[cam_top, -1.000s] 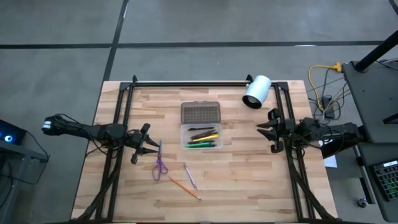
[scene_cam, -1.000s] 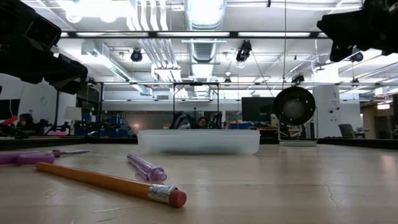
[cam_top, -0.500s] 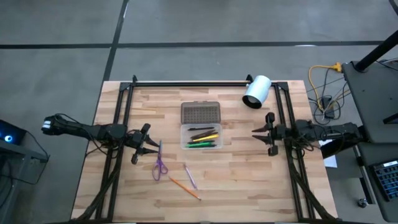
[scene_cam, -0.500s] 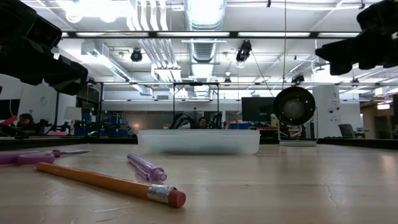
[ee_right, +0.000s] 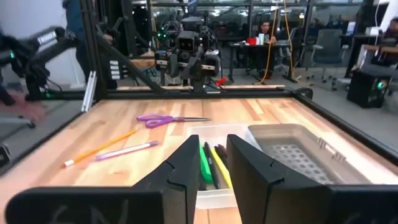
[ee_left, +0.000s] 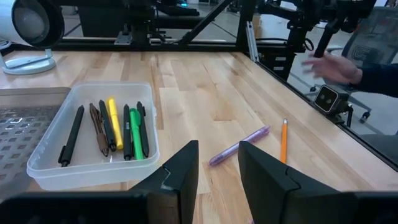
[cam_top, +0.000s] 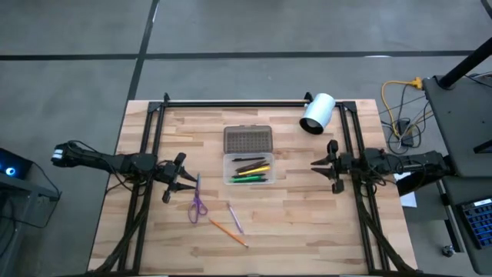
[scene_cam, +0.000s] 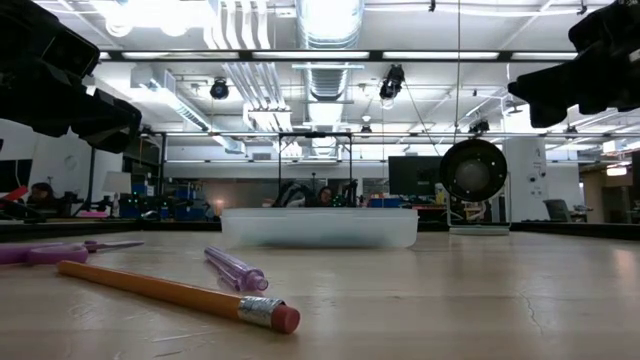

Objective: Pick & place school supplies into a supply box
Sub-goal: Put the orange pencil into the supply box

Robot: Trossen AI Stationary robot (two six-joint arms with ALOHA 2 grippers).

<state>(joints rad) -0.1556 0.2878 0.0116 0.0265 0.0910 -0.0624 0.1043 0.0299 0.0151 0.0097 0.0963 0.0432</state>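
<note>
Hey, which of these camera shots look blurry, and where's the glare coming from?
Low view: ceiling lights blow out to white, both arms show as dark silhouettes, and the near pencil is soft. Left wrist view: a person's hand beyond the table is motion-blurred. Right wrist view: the near jaws are soft, while the scissors look fairly sharp.

Both arms reach inward from opposite sides, level above the worktop. The left pincer [cam_top: 178, 178] has its fingers slightly parted and empty; the right pincer [cam_top: 326, 165] likewise, narrow gap, holding nothing.
</note>
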